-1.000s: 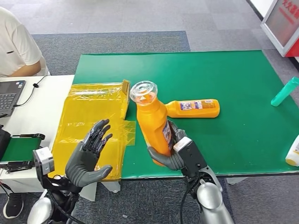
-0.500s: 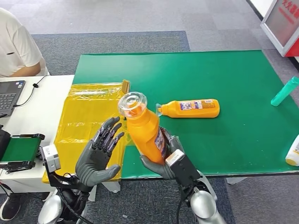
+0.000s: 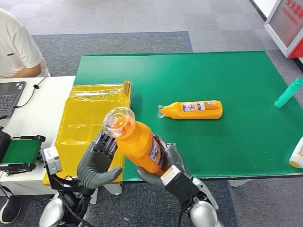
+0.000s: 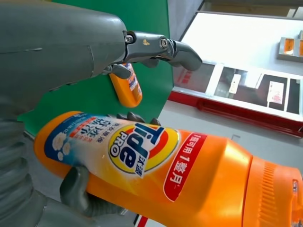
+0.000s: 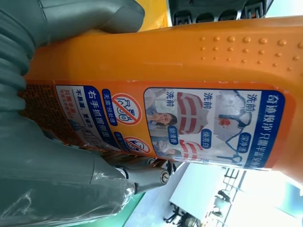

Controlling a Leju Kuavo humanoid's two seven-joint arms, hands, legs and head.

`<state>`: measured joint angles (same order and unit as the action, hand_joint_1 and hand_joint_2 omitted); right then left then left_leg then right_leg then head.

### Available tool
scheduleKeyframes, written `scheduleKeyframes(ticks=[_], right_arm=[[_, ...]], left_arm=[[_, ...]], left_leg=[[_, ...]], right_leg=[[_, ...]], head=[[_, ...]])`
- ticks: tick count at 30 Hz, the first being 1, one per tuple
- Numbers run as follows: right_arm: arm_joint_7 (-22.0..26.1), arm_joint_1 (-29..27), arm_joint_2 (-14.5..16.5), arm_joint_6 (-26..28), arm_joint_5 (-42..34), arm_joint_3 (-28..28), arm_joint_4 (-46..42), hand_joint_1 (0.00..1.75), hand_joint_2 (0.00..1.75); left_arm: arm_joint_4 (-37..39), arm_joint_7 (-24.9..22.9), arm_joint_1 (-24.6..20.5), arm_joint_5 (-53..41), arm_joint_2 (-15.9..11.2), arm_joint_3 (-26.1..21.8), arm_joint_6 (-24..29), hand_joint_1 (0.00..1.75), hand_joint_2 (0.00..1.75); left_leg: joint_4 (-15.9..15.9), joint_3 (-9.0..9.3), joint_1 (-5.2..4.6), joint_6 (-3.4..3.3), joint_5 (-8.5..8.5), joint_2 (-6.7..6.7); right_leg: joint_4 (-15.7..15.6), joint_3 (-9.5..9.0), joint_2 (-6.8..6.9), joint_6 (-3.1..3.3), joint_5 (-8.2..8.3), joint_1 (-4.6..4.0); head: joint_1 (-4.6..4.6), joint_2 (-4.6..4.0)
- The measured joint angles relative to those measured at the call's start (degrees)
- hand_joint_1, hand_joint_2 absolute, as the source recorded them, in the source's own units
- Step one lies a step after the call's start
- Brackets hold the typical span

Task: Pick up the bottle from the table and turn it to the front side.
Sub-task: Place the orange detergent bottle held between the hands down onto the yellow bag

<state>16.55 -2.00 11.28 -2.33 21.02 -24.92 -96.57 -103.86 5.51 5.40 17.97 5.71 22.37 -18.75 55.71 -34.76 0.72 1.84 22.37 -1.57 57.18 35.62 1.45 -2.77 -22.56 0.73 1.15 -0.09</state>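
Orange bottle (image 3: 139, 146) is hanging in the air just off the near edge of the green table (image 3: 228, 75), tilted hard, its clear cap (image 3: 119, 122) pointing up and to the left. Contents cannot be told through the orange wall.

Right hand (image 3: 165, 163) is gripping the bottle's lower body, thumb under the near side, dark fingers wrapping the far side against the back label. Left hand (image 3: 97, 161) is standing just left of the bottle, palm facing it, fingers spread and upright behind the cap; whether they are touching the bottle cannot be told. In the left wrist view the front label is facing the left palm.

A second orange bottle (image 3: 192, 109) is lying on its side further in on the green table. A yellow bag (image 3: 85, 118) is lying flat to the left, overlapping the table's left edge. A teal bottle (image 3: 289, 92) is lying at the far right edge, well apart.
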Motion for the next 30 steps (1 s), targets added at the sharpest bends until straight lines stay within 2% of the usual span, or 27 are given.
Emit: scheduleKeyframes(ticks=[12, 19, 30], right_arm=[[0.2, 0.7, -0.1, 0.6, 0.2, -0.9, 1.5, 1.75, 1.75], [-0.1, 0.5, -0.4, 1.7, 1.9, -1.2, 2.0, 1.75, 1.75], [0.5, -0.1, -1.6, 4.6, 10.2, -2.7, 1.4, 1.75, 1.75]], left_arm=[[0.1, 0.0, -0.7, -0.8, -0.3, 4.0, -1.0, 0.0, 1.75], [0.1, 1.0, -2.0, -9.0, -1.3, 6.7, -1.4, 0.0, 1.75], [0.8, 1.3, -3.9, -9.0, -1.9, 9.4, -0.8, 0.0, 1.75]], left_leg=[[0.0, 0.0, 0.0, 0.0, 0.0, 0.0], [0.0, 0.0, 0.0, 0.0, 0.0, 0.0], [0.0, 0.01, 0.0, 0.0, 0.0, 0.0]], right_leg=[[0.0, 0.0, 0.0, 0.0, 0.0, 0.0], [0.0, 0.0, 0.0, 0.0, 0.0, 0.0], [0.0, 0.01, -0.01, 0.0, 0.0, 0.0]], head=[[0.01, 0.0], [0.0, 0.0], [0.01, -0.01]])
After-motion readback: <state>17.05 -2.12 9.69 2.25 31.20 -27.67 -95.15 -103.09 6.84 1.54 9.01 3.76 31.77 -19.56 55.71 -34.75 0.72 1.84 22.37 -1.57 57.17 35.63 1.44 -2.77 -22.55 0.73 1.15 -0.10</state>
